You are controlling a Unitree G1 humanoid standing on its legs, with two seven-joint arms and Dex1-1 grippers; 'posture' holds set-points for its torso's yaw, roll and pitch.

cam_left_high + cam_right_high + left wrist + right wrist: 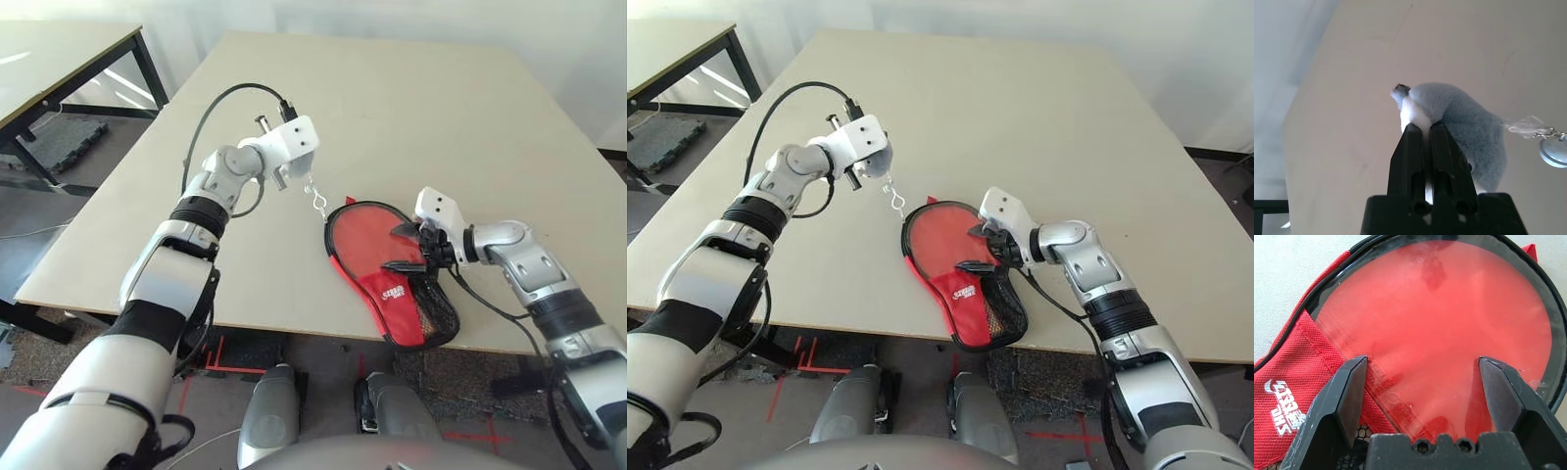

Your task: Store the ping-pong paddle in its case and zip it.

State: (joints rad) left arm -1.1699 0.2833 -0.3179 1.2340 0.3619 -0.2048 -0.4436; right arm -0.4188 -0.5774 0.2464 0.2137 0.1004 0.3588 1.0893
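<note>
A: Where is the case (397, 304) found?
B: It is laid on the table (392, 117), near the middle of the near edge. Its narrow end is placed at this edge, and its round end is pointed toward the far edge.

A: And the ping-pong paddle (1449, 313)?
B: It is contained in the case. Its round red face is seen through the clear window, but its handle cannot be made out. The white logo (1286, 409) and the black mesh pocket (436, 313) are also shown on this side.

A: How is the right end effector (1423, 358) kept?
B: It is opened wide. Its two fingers are spread over the case, and nothing is gripped between them. Whether the case is touched cannot be told.

A: What is done by the left end effector (1425, 125)?
B: It is closed on the grey plush toy (1474, 132), whose white part is pinched between the fingers. The toy is held farther from the near edge than the case. By its side a metal clasp (318, 203) is hung, just beside the rim of the case.
</note>
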